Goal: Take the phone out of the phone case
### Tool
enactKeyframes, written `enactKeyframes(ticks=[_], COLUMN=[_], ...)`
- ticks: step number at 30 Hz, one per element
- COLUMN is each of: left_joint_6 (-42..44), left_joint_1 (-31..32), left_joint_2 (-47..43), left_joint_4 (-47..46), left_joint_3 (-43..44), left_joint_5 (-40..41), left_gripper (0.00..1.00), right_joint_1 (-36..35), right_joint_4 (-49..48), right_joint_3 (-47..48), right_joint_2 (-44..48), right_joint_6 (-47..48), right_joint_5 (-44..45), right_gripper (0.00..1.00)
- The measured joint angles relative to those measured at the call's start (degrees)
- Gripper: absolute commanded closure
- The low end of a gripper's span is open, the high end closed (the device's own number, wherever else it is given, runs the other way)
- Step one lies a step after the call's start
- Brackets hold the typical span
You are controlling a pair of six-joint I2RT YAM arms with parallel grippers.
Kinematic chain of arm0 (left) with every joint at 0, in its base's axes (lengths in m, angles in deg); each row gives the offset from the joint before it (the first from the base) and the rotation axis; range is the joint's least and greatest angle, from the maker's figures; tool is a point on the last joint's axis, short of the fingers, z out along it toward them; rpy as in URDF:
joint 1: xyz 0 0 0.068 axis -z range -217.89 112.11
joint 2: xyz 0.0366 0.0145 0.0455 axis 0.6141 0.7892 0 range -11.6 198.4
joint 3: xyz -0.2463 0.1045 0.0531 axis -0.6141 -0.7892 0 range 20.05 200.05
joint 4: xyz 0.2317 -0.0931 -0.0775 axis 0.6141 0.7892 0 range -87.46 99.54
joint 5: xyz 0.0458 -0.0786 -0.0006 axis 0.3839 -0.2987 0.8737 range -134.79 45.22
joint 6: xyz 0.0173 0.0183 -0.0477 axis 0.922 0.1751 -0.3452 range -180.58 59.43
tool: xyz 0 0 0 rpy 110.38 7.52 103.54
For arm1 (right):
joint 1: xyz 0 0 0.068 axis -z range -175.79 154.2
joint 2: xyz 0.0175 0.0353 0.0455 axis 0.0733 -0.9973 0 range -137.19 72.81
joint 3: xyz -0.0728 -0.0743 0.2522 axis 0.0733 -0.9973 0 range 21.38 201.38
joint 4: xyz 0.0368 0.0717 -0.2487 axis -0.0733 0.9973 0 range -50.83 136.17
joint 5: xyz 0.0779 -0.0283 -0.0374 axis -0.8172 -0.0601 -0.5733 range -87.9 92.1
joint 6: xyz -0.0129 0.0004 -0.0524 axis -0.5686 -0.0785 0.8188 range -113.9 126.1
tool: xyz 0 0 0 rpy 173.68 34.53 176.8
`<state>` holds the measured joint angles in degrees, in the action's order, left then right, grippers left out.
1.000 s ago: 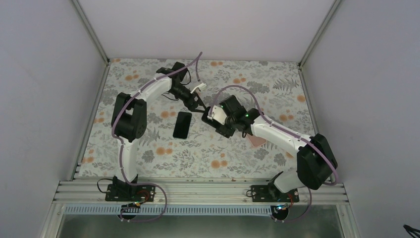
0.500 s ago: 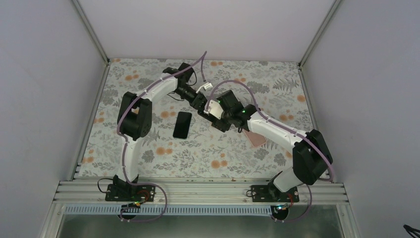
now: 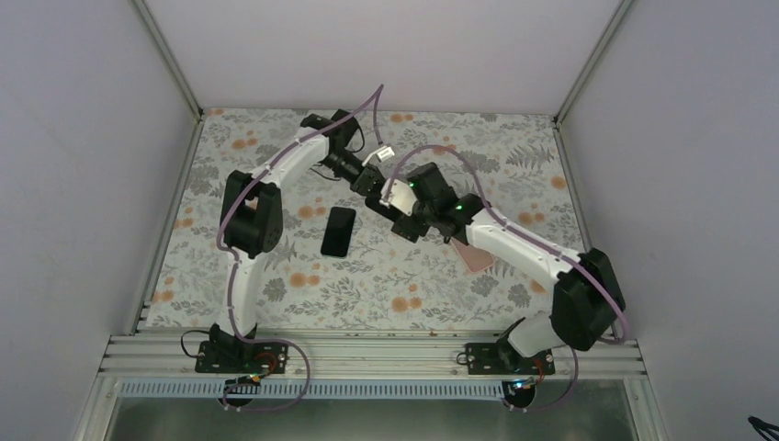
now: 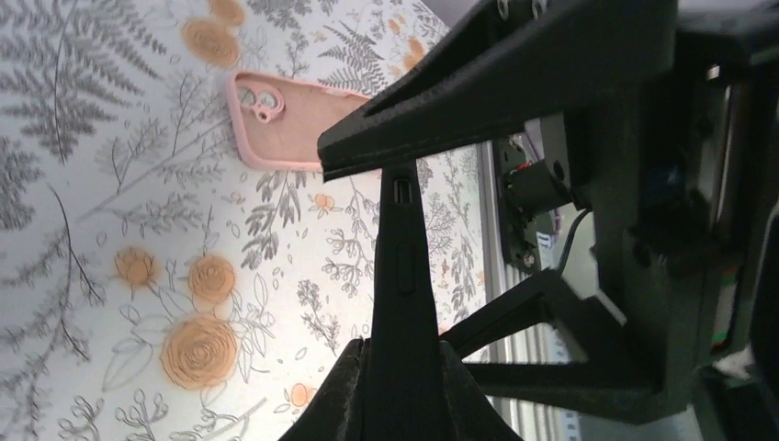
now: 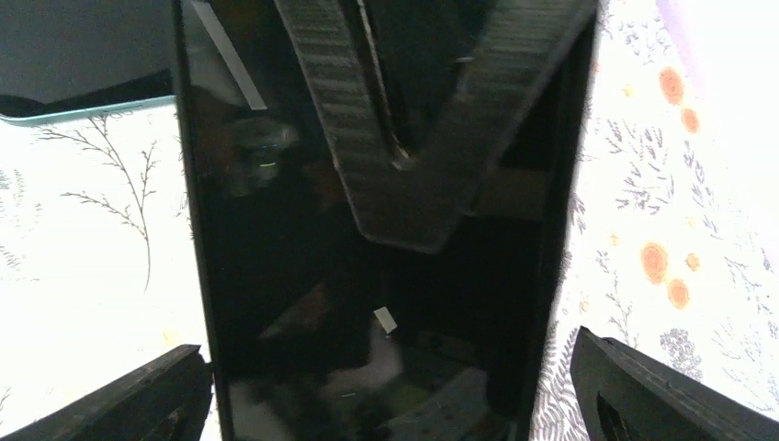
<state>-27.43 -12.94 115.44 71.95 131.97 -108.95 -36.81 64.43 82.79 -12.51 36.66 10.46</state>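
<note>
Left pincer (image 4: 401,377) pinching phone (image 5: 367,276); right pincer (image 5: 386,386) straddles its edges, contact: cannot tell. Best: secure right's hold squarely before left releases.

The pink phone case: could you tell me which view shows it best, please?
Left wrist: the pink phone case lies flat, camera cutout visible. Top external shows a large part below the right arm; right wrist shows none.
</note>
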Motion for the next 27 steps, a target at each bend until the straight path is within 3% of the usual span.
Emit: enactKeyframes(ticks=[6, 11, 20, 27], left_joint_6=[5.70, 9.75, 15.80, 19.02], left_joint_1=[0.96, 1.92, 6.78, 9.57], left_joint_2=[-1.25, -6.01, -20.52, -22.23], left_joint_4=[2.10, 1.18, -3.10, -4.20], left_joint_3=[3.72, 3.32, -6.12, -12.57], left_joint_5=[6.58, 15.85, 20.87, 23.91], left_gripper=[0.98, 0.98, 0.98, 0.98], right_joint_1=[8.13, 18.67, 22.36, 23.54], right_joint_4=[6.56, 13.81, 18.69, 20.00], right_joint_3=[0.02, 0.04, 1.09, 5.38], right_joint_2=[9.75, 15.67, 7.37, 5.27], right_joint_6=[4.02, 10.93, 16.59, 18.82], right_joint_5=[-9.77, -24.61, -39.01, -43.34], right_gripper=[0.00, 0.01, 0.06, 0.07])
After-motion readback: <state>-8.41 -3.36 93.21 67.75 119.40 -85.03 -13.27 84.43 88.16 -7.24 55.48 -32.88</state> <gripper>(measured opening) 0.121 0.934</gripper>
